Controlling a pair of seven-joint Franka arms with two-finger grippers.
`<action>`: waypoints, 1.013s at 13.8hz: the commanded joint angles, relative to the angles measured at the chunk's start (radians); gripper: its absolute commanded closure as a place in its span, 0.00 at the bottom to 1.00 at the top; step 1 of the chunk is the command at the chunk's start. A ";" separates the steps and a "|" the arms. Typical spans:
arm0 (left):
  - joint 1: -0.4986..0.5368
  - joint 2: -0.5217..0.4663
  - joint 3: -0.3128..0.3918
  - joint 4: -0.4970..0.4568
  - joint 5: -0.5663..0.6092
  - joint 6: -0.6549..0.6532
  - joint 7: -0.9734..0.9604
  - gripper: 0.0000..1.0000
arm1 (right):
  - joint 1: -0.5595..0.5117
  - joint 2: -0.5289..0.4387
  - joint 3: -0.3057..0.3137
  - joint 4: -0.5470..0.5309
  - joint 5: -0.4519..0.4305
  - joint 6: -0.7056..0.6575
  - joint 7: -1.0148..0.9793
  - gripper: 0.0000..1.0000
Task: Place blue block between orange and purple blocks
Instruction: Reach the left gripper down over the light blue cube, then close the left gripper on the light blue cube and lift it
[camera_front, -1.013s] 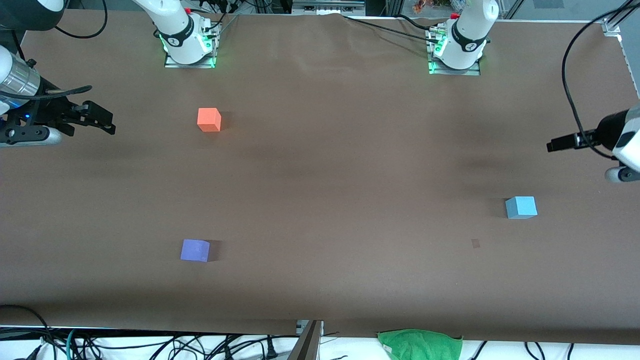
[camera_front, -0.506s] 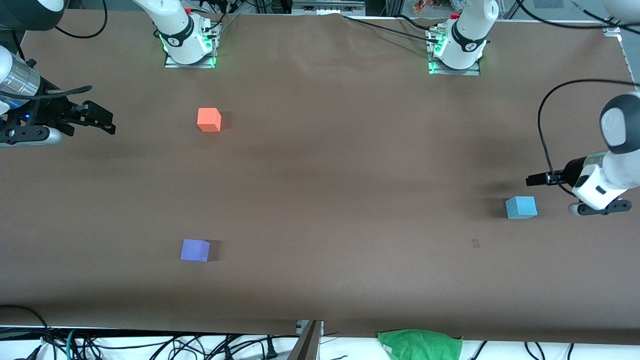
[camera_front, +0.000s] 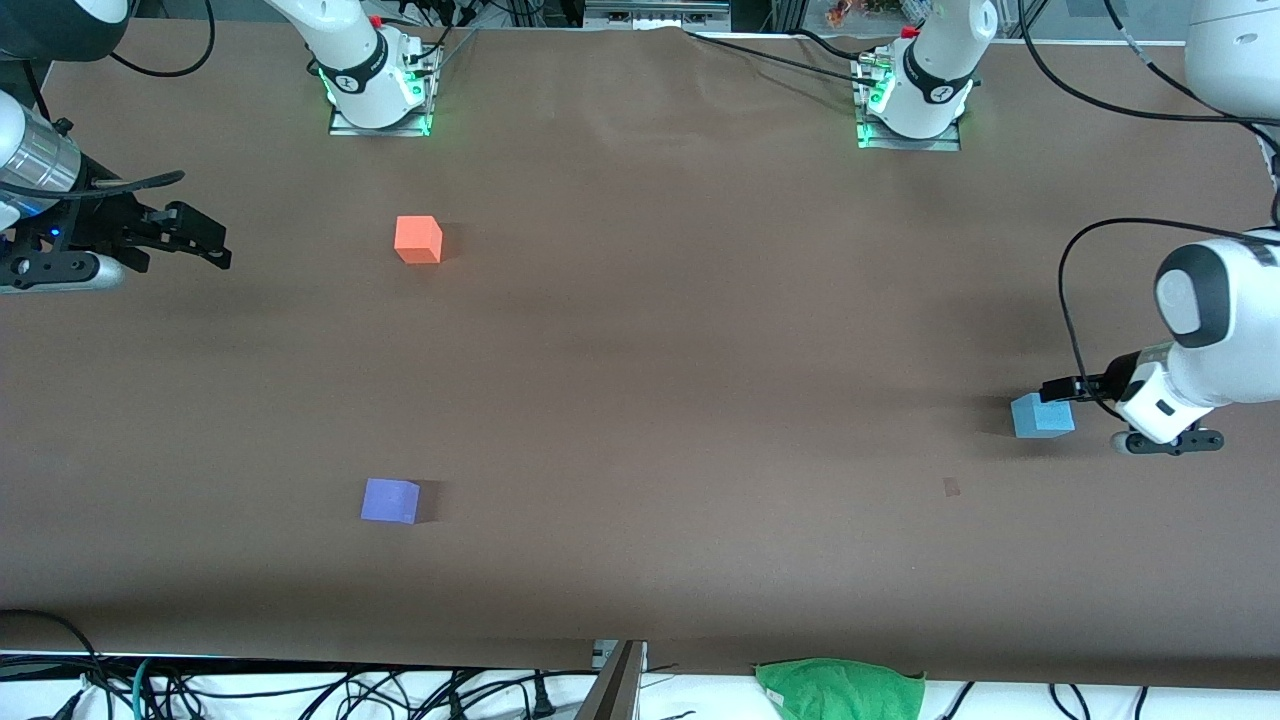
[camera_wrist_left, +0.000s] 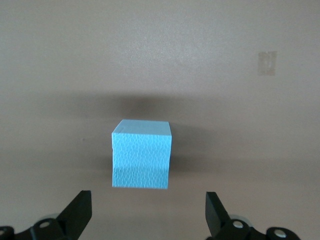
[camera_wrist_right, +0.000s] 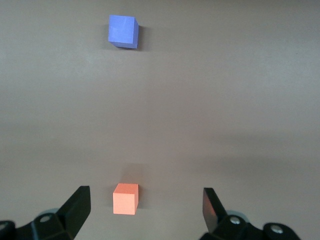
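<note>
The blue block (camera_front: 1042, 415) sits on the table toward the left arm's end. My left gripper (camera_front: 1062, 388) is still well above the table, open and empty. In the left wrist view the blue block (camera_wrist_left: 141, 154) lies just ahead of the open left gripper (camera_wrist_left: 148, 205), not between its fingers. The orange block (camera_front: 418, 240) sits near the right arm's base. The purple block (camera_front: 390, 500) sits nearer the front camera than the orange one. My right gripper (camera_front: 205, 242) waits open at the right arm's end; its wrist view shows the right gripper (camera_wrist_right: 146, 202), the orange block (camera_wrist_right: 125, 198) and the purple block (camera_wrist_right: 123, 31).
A small pale mark (camera_front: 951, 487) lies on the brown table cover near the blue block, also in the left wrist view (camera_wrist_left: 267, 63). A green cloth (camera_front: 840, 688) hangs at the table's near edge. The arm bases (camera_front: 375, 95) (camera_front: 915, 100) stand along the top.
My left arm has swung down and in toward the blue block, its gripper now still above it. The right arm and all three blocks have not moved.
</note>
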 joint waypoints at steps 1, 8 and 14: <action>0.003 -0.005 -0.004 -0.045 0.029 0.063 0.020 0.00 | -0.015 0.008 0.013 0.021 -0.004 -0.016 -0.011 0.00; 0.003 0.067 -0.004 -0.045 0.058 0.172 0.018 0.00 | -0.015 0.008 0.013 0.021 -0.004 -0.016 -0.011 0.01; 0.003 0.098 -0.004 -0.043 0.058 0.223 0.018 0.00 | -0.015 0.008 0.013 0.021 -0.004 -0.016 -0.011 0.00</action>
